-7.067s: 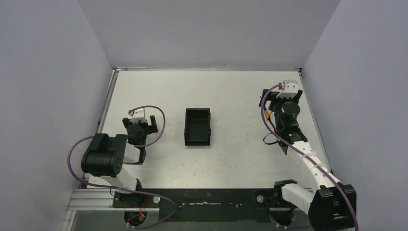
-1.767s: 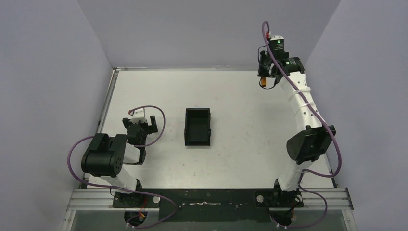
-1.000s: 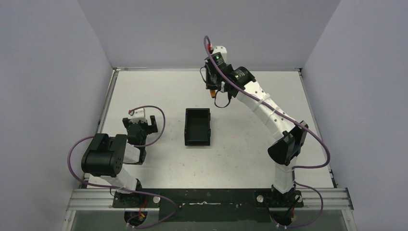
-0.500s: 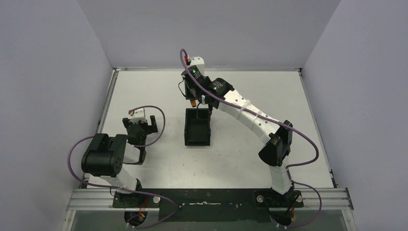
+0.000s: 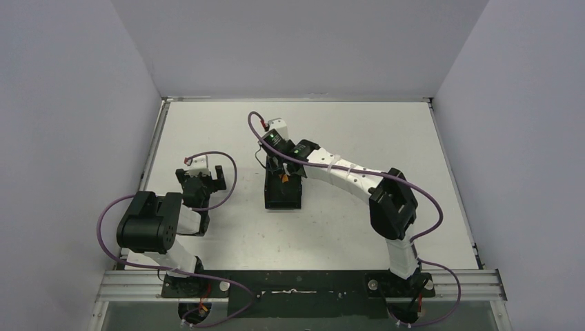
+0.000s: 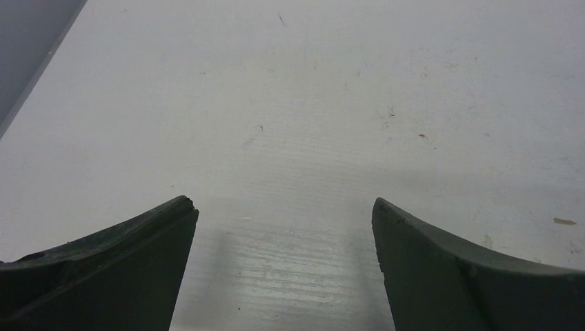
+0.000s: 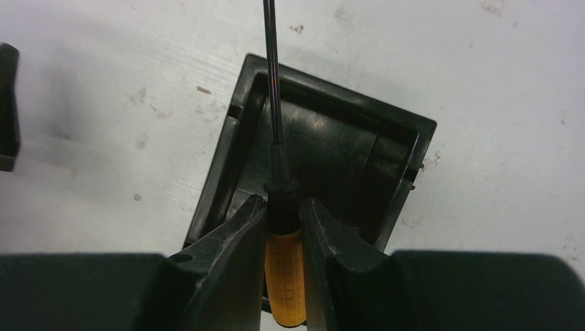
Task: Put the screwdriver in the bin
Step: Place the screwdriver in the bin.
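Right-wrist view: the right jaws pinch narrow on the orange handle of the screwdriver [image 7: 281, 203], held above the bin [image 7: 338, 158] and not yet let go. The thin shaft runs up-frame, crosses the bin's upper-left corner and leaves the picture, so we cannot tell whether the tip clears the rim. In the top view, ctr frame, the right arm [image 5: 345, 178] stretches over the desk [image 5: 331, 238] w/ the tool over the bin's upper end.

We judge the drop-off nearly due. To do it well, we think the tool should be turned in line w/ the bin's long side and brought low, so handle and shaft both sit inside the walls, and only then freed. Opened as it stands, the shaft may land across the rim and tip out. The walls look low, so a drop from height could also bounce it over.

Room is ample: open desk lies on every side of the bin, esp. toward lower right of the top view, so approach and retreat look free. The left arm [image 5: 148, 231] sits at left of frame, well apart from the bin, the left jaws spread wide over the desk w/ nothing between them.
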Controlling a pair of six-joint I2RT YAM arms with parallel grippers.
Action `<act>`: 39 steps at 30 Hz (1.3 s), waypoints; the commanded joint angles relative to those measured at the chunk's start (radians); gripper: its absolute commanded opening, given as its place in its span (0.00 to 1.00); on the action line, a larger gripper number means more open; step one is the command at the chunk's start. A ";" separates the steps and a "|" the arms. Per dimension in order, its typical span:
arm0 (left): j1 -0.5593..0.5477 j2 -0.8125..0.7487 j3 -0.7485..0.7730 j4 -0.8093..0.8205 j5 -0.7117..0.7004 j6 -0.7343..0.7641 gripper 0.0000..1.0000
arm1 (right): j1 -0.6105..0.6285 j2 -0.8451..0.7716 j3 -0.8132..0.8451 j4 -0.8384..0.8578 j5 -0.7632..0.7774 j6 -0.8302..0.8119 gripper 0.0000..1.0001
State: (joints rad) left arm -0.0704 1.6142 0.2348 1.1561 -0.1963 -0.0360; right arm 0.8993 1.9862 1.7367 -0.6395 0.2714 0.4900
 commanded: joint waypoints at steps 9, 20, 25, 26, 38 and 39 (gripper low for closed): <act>-0.002 -0.003 0.020 0.053 0.009 0.007 0.97 | 0.020 -0.122 -0.238 0.234 0.000 -0.071 0.00; -0.002 -0.003 0.020 0.054 0.009 0.006 0.97 | 0.023 -0.105 -0.307 0.264 -0.031 -0.077 0.16; -0.002 -0.003 0.020 0.054 0.009 0.006 0.97 | 0.023 -0.087 -0.287 0.242 -0.049 -0.074 0.32; -0.001 -0.004 0.020 0.054 0.009 0.007 0.97 | 0.023 -0.088 -0.286 0.242 -0.053 -0.072 0.34; -0.002 -0.003 0.020 0.053 0.009 0.007 0.97 | 0.040 -0.111 -0.272 0.228 -0.057 -0.066 0.44; -0.001 -0.003 0.020 0.053 0.009 0.007 0.97 | 0.043 -0.117 -0.268 0.225 -0.055 -0.067 0.44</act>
State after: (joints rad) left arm -0.0708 1.6142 0.2348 1.1561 -0.1967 -0.0360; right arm 0.9268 1.9221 1.4189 -0.4213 0.2111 0.4202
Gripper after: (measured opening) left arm 0.971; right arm 0.443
